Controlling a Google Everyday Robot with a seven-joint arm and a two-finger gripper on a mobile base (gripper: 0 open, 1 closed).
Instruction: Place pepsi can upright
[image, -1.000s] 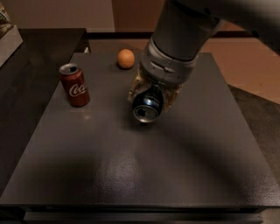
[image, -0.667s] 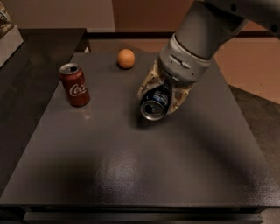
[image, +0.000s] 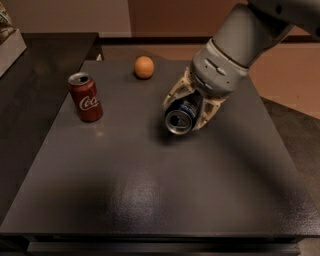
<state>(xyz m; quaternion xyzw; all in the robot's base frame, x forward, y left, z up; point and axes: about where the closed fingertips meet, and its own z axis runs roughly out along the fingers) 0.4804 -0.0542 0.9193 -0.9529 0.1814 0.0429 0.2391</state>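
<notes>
My gripper, centre-right of frame, fingers clamped round the pepsi can, swung slightly right w/ it (top faces me, not upright yet).

Held above the table: pepsi can tipped over, top end forward, gripper clamped around it from behind. Left of the pepsi can, well apart: cola can, upright. Behind-left: orange.

Dim, warm overhead light; broad soft sheen on table front-centre. Gripper mid-table, clamped on pepsi can, throws a dark shadow on the table beside it.
</notes>
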